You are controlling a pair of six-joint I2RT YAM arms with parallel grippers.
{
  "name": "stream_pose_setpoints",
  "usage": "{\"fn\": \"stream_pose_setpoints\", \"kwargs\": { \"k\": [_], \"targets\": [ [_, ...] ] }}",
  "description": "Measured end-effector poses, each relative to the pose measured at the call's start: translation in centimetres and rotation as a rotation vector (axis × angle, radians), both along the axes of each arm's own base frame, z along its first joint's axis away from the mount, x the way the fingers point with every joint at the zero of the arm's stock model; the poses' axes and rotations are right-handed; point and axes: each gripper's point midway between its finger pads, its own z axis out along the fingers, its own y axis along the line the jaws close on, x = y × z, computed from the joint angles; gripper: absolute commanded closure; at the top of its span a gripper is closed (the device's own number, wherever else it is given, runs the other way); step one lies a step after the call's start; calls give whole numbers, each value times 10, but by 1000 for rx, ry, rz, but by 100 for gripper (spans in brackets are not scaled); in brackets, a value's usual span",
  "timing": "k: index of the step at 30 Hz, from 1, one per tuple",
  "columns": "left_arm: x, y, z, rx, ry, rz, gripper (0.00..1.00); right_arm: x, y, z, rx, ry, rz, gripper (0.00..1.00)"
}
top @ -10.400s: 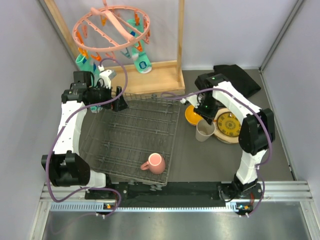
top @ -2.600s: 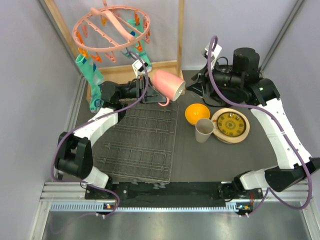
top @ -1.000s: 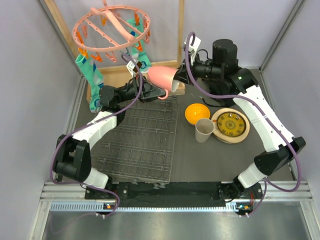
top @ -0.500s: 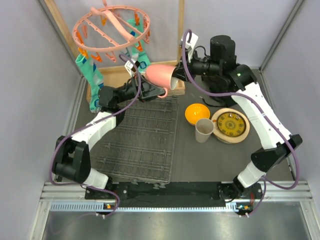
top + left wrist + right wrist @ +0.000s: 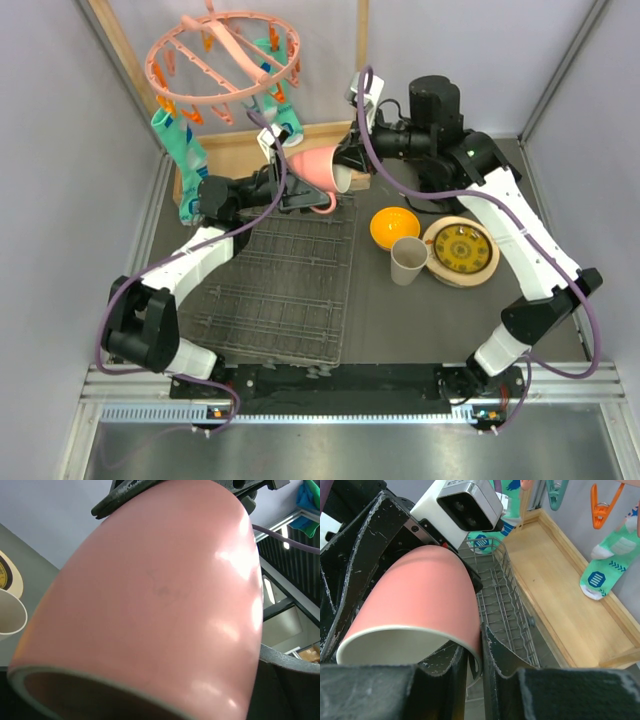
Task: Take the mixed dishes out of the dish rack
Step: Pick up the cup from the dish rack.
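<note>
Dark worktop (image 5: 400, 320) lying under both arms. I'm watching pink mug (image 5: 322, 167) hanging in air above far edge of dish rack (image 5: 280, 270), mouth facing right. Right end effector (image 5: 474, 652) pinching mug rim, one finger inside, one outside; I'm reading this as handover toward orange bowl (image 5: 394, 227), beige cup (image 5: 409, 260) and yellow plate (image 5: 460, 250) at right. Left end effector (image 5: 296, 188) sitting at mug base; I'm unable to tell whether clenched or released. Wooden frame (image 5: 230, 155) crowding just behind; open room lying right and near.

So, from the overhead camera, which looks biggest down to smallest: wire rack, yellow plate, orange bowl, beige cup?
1. dish rack
2. yellow plate
3. orange bowl
4. beige cup
The bowl and cup look nearly alike, so their order is unsure.
</note>
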Motion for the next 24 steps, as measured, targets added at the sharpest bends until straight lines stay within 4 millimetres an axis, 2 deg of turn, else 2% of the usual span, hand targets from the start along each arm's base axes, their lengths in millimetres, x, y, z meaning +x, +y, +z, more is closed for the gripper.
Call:
{"fn": "stream_pose_setpoints", "kwargs": {
  "k": [13, 17, 22, 24],
  "targets": [
    [8, 6, -13, 33, 0, 28, 13, -1, -2, -13, -26, 19, -20, 100],
    [9, 10, -12, 34, -15, 39, 10, -4, -12, -12, -26, 23, -32, 100],
    [11, 17, -8, 32, -40, 61, 2, -9, -31, -9, -25, 21, -55, 100],
    [11, 21, -5, 30, -51, 74, 1, -9, -41, -8, -29, 20, -74, 100]
  ]
}}
